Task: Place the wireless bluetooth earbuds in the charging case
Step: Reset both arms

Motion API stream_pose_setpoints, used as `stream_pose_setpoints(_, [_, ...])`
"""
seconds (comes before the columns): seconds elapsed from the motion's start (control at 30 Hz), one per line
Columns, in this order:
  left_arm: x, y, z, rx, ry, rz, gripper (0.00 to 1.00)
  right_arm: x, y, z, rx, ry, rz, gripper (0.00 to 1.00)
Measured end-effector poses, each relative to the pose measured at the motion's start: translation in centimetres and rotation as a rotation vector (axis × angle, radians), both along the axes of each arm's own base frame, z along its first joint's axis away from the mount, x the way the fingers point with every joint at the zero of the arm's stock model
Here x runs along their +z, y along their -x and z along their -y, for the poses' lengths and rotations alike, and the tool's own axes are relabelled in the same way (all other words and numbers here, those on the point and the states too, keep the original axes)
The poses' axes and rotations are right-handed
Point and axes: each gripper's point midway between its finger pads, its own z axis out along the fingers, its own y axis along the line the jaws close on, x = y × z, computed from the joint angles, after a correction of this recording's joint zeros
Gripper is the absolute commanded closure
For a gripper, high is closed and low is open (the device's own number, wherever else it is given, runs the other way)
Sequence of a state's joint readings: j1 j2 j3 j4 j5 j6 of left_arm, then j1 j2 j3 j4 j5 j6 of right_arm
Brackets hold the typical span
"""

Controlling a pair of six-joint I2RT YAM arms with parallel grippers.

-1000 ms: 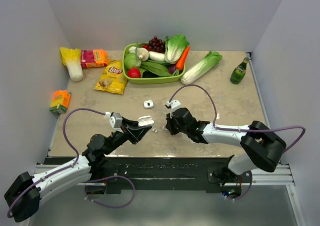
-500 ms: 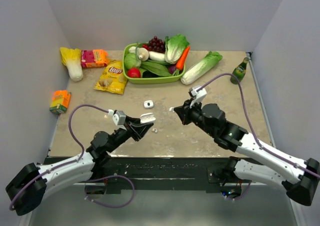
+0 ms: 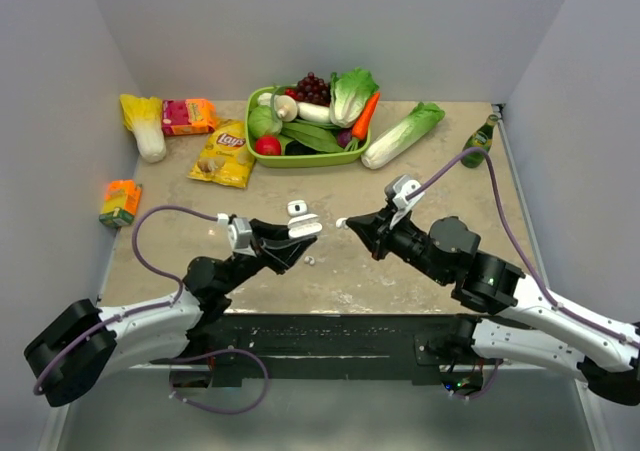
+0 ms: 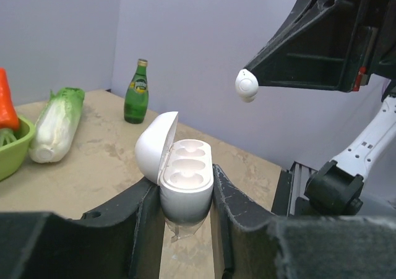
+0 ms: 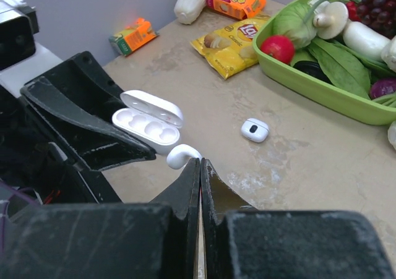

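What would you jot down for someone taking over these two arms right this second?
Left pincer: shut on the case, lid open, both wells empty.
Right pincer: shut on an earbud, held close to the case but apart from it.
Second earbud: lying on the table between the arms.
Done: case gripped and open, one earbud in the grip.
Left: seat this earbud in a well, then fetch and seat the second one.
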State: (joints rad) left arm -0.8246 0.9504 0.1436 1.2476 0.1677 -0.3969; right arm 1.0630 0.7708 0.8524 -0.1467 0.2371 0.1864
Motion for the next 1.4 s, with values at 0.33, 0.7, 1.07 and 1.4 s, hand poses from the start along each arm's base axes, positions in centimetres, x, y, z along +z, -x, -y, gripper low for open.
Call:
stream_pose_setpoints(0.33, [-1.4, 0.3, 2.9, -0.129, -0.082, -0.006, 1.00, 0.7, 0.9, -1.0, 0.074, 0.022, 0.040, 1.00])
stream_pose_setpoints(0.7, [-2.2, 1.3, 4.1, -0.248, -0.108, -0.046, 1.00, -0.2, 1.5, -2.3, 0.136, 0.060, 0.037, 1.00])
stream_pose_setpoints(1.07, [-1.6, 1.6, 4.3, -0.300, -0.097, -0.057, 1.00, -0.8, 2.2, -2.5, 0.171, 0.076, 0.030, 1.00])
stream_pose_setpoints(1.4, [0.2, 2.1, 4.8, -0.361, -0.083, -0.019, 1.00, -0.4, 2.4, -2.2, 0.173, 0.069, 0.038, 1.00])
